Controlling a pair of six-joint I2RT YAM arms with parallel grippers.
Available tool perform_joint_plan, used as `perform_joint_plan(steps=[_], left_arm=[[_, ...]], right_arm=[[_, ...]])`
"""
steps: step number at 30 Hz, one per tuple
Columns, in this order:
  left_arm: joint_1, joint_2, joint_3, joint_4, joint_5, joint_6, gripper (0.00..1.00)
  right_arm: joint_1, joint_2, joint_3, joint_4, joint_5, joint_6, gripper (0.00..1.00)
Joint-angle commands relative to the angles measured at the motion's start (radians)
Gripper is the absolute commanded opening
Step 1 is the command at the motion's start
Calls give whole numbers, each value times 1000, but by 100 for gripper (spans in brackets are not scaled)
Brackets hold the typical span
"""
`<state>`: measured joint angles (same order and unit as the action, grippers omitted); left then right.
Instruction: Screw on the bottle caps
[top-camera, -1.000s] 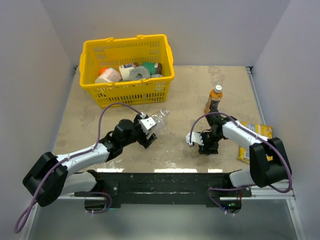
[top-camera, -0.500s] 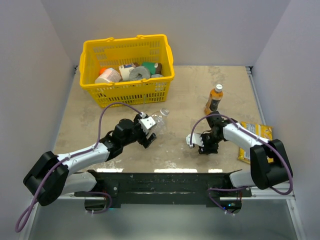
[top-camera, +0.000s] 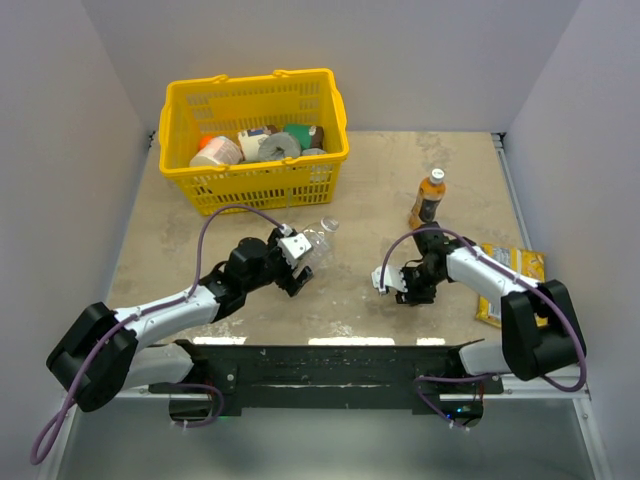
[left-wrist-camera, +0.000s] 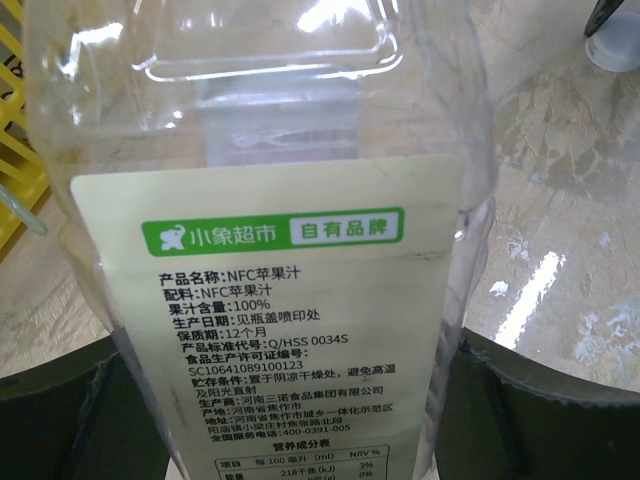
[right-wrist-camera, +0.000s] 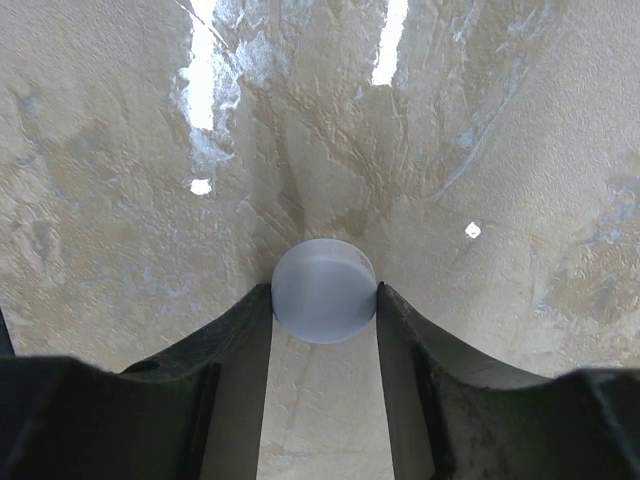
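The left fingers had the clear bottle pinched between them, dark pads pressed on both sides of its body. The bottle sat tilted just left of the middle of the surface, neck aimed toward the far edge. From the left wrist view its pale label with the green logo faced the camera, filling the frame.

Over on the other side, the right fingers were down low on the surface, between its middle and the right edge, nearer the near edge than the far one. And there it was: the white cap lay flat on the surface, right between the fingertips, with both tips touching its rim, so they had closed onto it. It looked seated on the surface rather than lifted.

Beyond that arm, the orange bottle stood upright toward the far right part of the surface, apart from both arms. The snack packet lay along the right edge, partly under the right arm. The yellow basket occupied the far left corner, packed with assorted goods.
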<state>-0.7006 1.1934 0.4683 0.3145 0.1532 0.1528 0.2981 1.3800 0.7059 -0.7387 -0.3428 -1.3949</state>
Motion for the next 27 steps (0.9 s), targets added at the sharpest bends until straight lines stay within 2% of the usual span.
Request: perform_joint_plan(steps=[1, 7, 8, 11, 14, 19, 27], left_arm=[[6, -5, 21, 51, 25, 17, 0], [6, -43, -54, 47, 105, 180, 0], [6, -48, -59, 51, 106, 186, 0], [6, -63, -48, 20, 144, 246, 0], [4, -69, -19, -3, 163, 287, 0], [1, -78, 16, -25, 186, 317, 0], [3, -95, 18, -19, 174, 310, 0]], right_arm=[[-2, -38, 62, -57, -79, 36, 36], [-2, -72, 441, -203, -309, 411, 15], [-2, -72, 520, -209, -335, 453, 13], [18, -75, 625, -188, -398, 629, 12], [65, -81, 667, -119, -395, 718, 13], [185, -50, 716, -74, -394, 774, 14], [225, -7, 738, -87, -407, 777, 15]])
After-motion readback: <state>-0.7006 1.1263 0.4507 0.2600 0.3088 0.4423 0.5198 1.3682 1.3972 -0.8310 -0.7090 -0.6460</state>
